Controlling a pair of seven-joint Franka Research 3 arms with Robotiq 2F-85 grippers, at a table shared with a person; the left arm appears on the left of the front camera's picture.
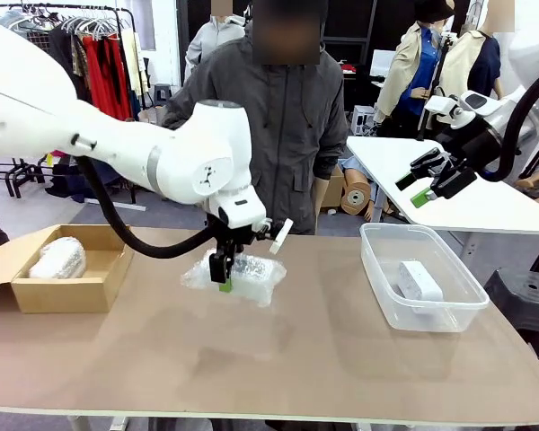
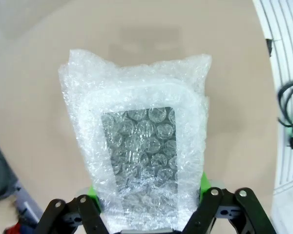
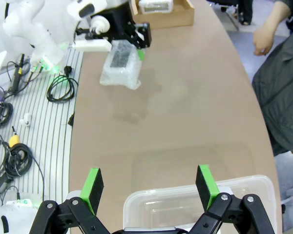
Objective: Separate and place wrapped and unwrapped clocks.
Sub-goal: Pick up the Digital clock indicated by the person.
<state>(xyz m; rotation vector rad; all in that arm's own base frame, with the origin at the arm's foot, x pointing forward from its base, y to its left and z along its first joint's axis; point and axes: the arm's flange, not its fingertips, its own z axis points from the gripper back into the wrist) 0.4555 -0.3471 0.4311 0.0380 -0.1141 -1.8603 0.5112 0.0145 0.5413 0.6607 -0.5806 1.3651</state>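
The left gripper point(image 1: 223, 272) is clamped on the flat wrapped clock point(image 1: 238, 274), a rectangular white unit with a dark face sealed in bubble wrap. In the left wrist view the green pads point(image 2: 204, 181) press against both long edges of the bundle point(image 2: 141, 156), which extends straight out beyond the fingertips. In the right wrist view the bundle point(image 3: 121, 66) hangs clear of the brown table point(image 3: 185, 107), with its shadow on the surface below it. To the left gripper's own left side, near the table edge, stands an open cardboard box point(image 1: 67, 269) containing the rounder wrapped clock point(image 1: 58, 258). The right gripper point(image 1: 431, 184) is raised well above the table at the opposite end, with its fingers spread wide and nothing between them. Directly below and just ahead of the right gripper point(image 3: 149, 183) lies a clear plastic bin point(image 1: 422, 278), and the bare white clock point(image 1: 419, 281) rests on the bin floor. A person point(image 1: 287, 117) in a dark jacket stands at the far side of the table, beyond the left gripper.
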